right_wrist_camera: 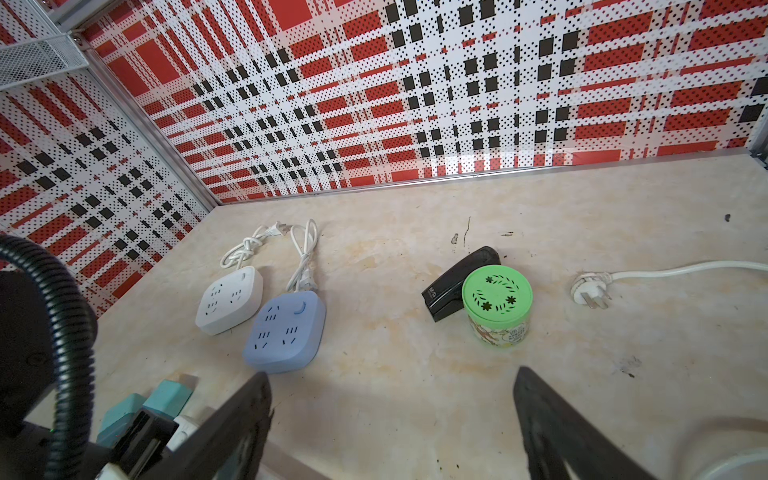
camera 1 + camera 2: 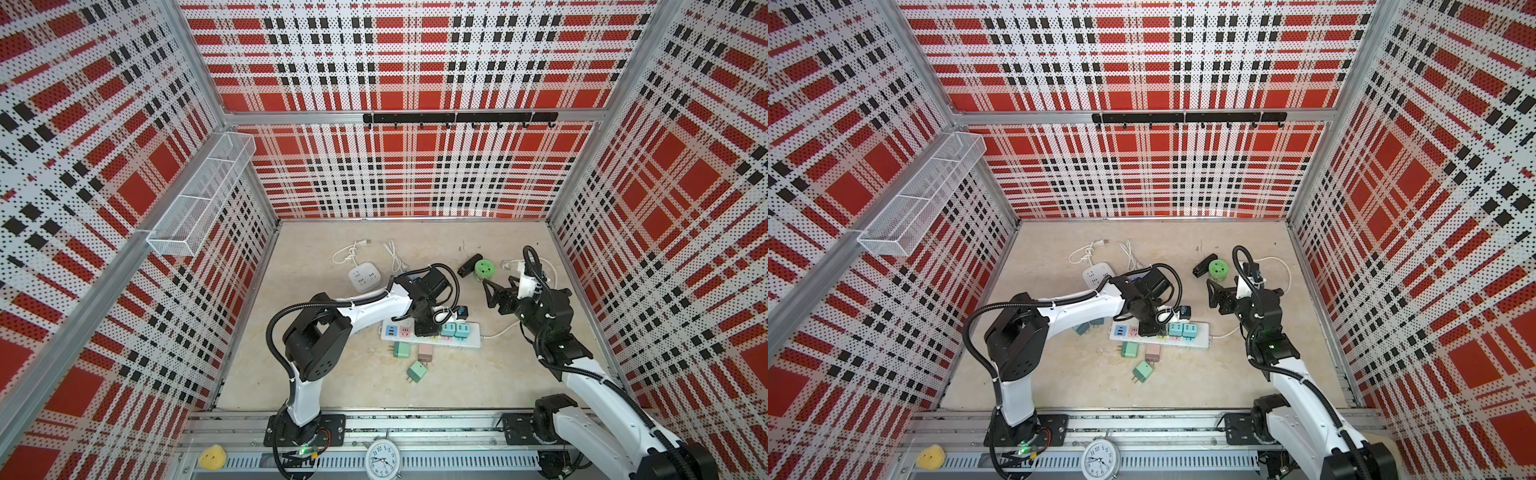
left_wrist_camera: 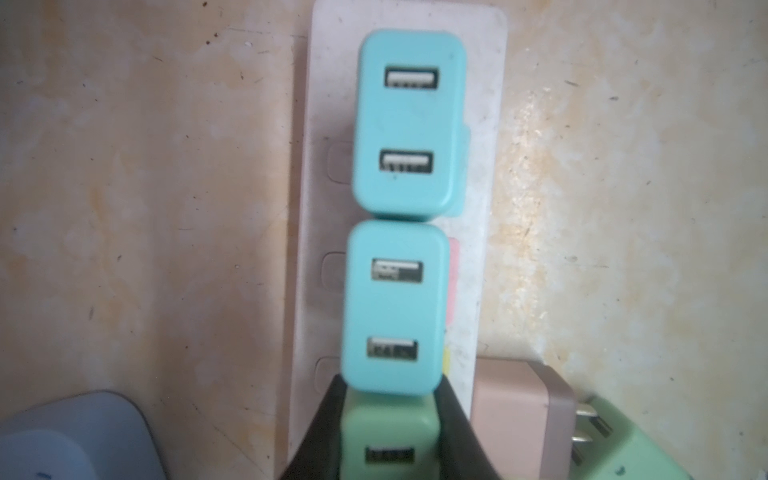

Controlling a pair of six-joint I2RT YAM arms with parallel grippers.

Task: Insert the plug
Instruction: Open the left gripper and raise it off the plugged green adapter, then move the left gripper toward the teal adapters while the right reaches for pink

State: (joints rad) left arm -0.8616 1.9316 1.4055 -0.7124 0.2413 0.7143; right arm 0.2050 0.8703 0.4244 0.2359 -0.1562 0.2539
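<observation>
My left tool is clamped shut on the pale green plug, with a black finger pressed to each side of it. In both top views this tool points down at the white power strip, which lies just below the middle of the frame on the counter. The left wrist view shows the held plug in line with two teal plugs that stand in the strip. It touches the nearer of them. I cannot tell whether its prongs are seated. A pink plug lies on the counter just beside the strip. My right tool is right of centre, well apart from the strip. Its jaws are spread wide around nothing, and it is near a green-lidded jar and a black stapler.
</observation>
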